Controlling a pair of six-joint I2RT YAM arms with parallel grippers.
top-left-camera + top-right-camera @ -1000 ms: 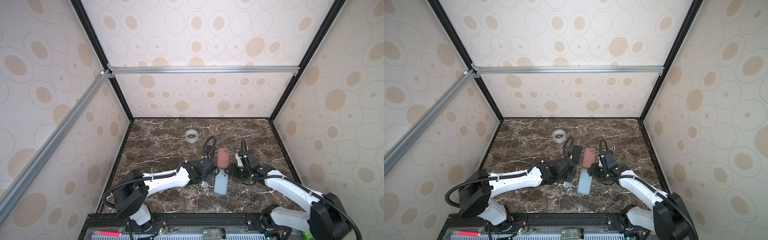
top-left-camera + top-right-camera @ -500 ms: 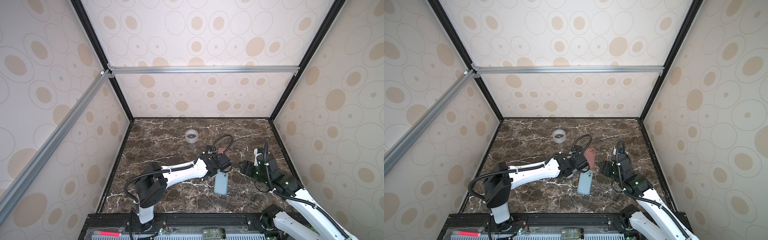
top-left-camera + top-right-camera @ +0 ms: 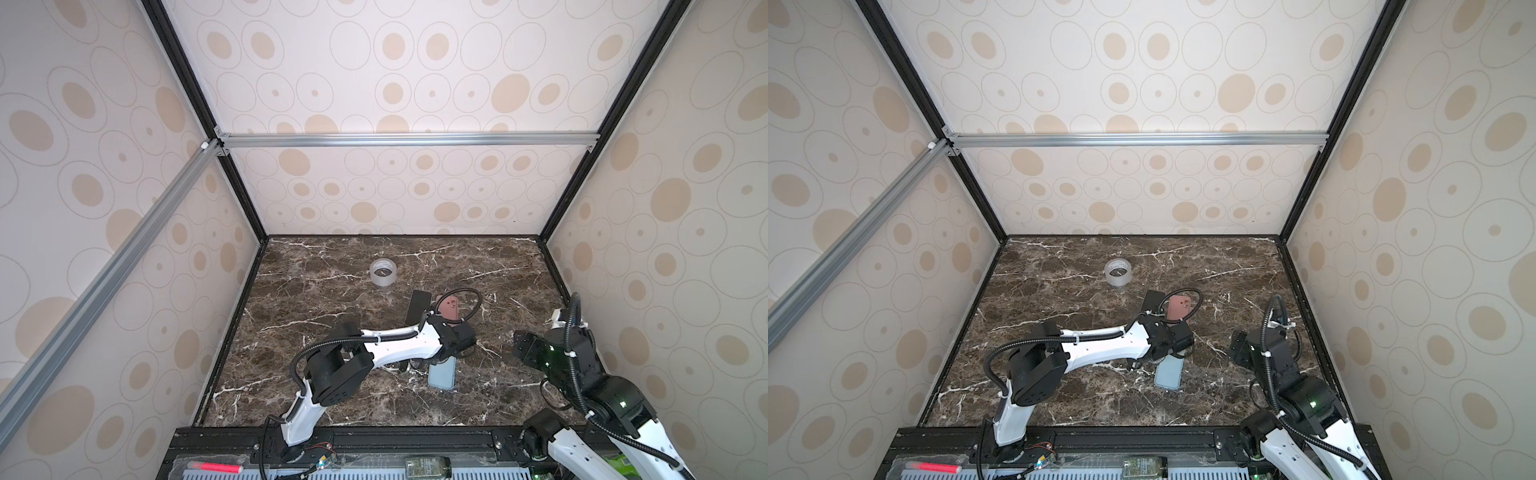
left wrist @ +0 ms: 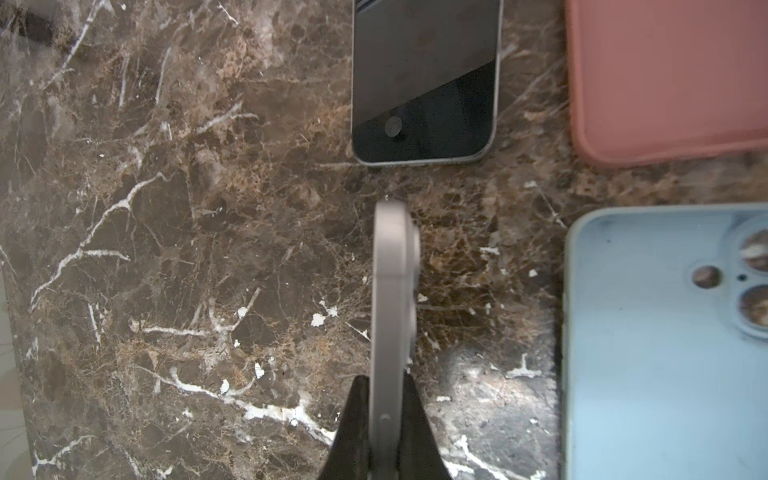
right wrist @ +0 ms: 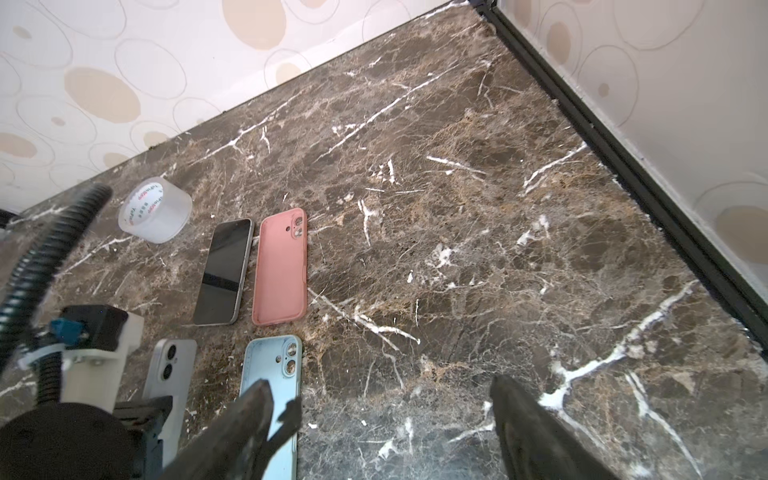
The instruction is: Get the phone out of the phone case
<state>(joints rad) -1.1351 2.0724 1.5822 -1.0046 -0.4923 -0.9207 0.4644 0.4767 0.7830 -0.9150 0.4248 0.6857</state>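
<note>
Near five o'clock on the worktop (image 3: 332, 291), my left claw (image 4: 388, 386) pinches the silver phone (image 4: 392, 282) flat-on so it won't slip. The blue case (image 4: 665, 353) lies empty at its three o'clock. My right claw (image 5: 382, 384) hangs open, holding nothing.

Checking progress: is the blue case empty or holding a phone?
Empty: marble shows through camera holes of the blue case; the left claw grips a silver phone beside it.
</note>
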